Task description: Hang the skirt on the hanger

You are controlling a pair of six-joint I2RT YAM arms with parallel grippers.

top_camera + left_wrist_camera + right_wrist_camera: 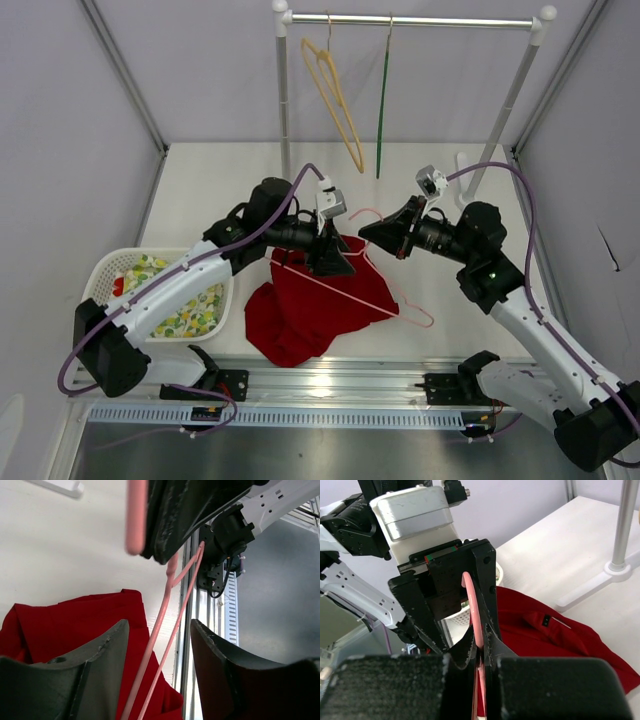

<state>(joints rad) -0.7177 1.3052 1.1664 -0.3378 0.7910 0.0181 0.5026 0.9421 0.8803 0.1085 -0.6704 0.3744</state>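
Skirt [300, 320], one (red), three hangers [358, 162], pink hanger [474, 610] seemingly gripped

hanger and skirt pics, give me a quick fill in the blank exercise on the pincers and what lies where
The right pincer is shut on the ___ hanger.
The left pincer stands ___, with the hanger's wires between its fingers.
The skirt on the table is ___ in colour.
The floral cloth lies in a white ___.
Missing words: pink; open; red; basket.
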